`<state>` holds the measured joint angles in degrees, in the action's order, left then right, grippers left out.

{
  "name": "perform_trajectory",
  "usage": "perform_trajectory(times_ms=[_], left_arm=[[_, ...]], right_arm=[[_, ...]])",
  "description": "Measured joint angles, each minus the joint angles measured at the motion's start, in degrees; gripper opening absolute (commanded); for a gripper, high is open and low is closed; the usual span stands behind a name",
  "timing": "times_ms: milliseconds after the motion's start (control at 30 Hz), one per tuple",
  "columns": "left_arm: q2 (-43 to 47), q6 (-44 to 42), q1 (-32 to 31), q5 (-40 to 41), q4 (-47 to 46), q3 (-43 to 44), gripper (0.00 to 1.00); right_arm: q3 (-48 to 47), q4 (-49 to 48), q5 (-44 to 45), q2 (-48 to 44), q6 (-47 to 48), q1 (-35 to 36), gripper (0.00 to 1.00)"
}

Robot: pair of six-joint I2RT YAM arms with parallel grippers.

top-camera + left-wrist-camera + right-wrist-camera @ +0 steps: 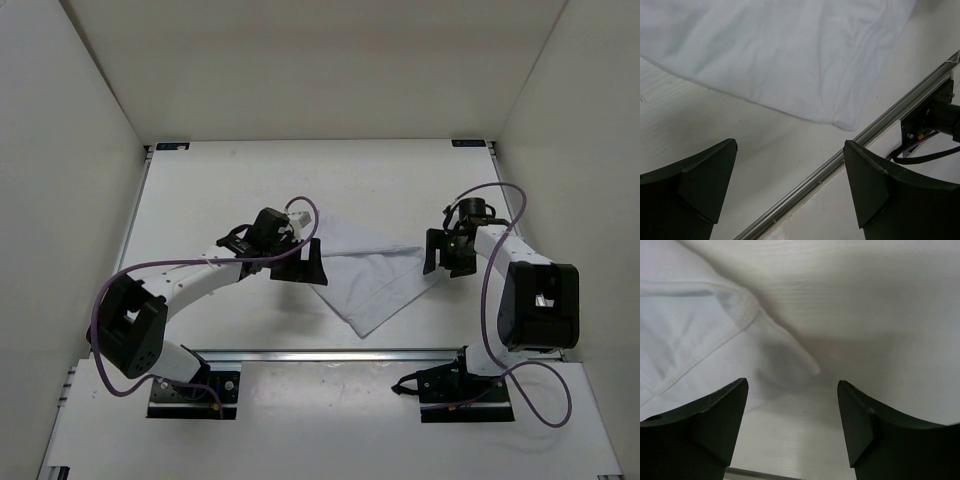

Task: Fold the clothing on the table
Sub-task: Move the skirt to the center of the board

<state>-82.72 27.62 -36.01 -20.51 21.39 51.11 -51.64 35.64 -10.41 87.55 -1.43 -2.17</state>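
White-walled bay, white table. The white garment lies between both jaws; its hemmed corner sits just ahead of the right jaws. Both empty: left jaws wide, right jaws parted. We judge a shallow pinch would slip off.

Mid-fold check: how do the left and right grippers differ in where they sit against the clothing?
The left gripper hangs at the left edge of the clothing, its fingers over bare table with the cloth ahead. The right gripper is at the clothing's right corner, where a hemmed corner reaches toward the gap between its fingers. The left gripper's view takes in the metal rail; the right gripper's shows only a sliver of it. Both are open, neither holding cloth.
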Motion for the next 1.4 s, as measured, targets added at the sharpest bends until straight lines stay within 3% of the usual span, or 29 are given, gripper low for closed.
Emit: perform_trajectory(times_ms=[267,467,500,567,633,867,1233,1400], left_arm=[[0.2,-0.5,0.7,-1.5,-0.2,-0.1,0.98],[0.9,-0.9,1.5,-2.4,-0.2,-0.1,0.98],[1.0,-0.9,1.6,-2.5,-0.2,-0.2,0.98],[1.5,-1.1,1.8,-2.6,-0.2,-0.3,0.98],[2.4,-1.2,2.1,-2.7,-0.2,-0.9,0.99],[4.3,-0.3,1.9,-1.8,-0.2,-2.2,0.98],[8.7,6.7,0.6,8.2,2.2,-7.3,0.99],[18.3,11.1,1.7,15.7,5.4,-11.7,0.98]], right_arm=[[0.0,-2.3,1.1,0.0,1.8,-0.6,0.56],[-0.2,-4.0,1.7,3.0,3.3,1.0,0.36],[-0.5,-4.0,1.8,4.3,3.3,1.1,0.3],[-1.6,-4.0,1.8,5.3,3.5,1.0,0.1],[-2.4,-4.2,1.3,6.3,3.2,0.9,0.0],[-4.3,-4.0,-2.8,7.8,-0.1,3.1,0.0],[-5.9,-9.8,-13.8,9.0,-15.2,25.0,0.0],[-6.0,-11.1,-14.4,9.9,-19.5,24.9,0.0]])
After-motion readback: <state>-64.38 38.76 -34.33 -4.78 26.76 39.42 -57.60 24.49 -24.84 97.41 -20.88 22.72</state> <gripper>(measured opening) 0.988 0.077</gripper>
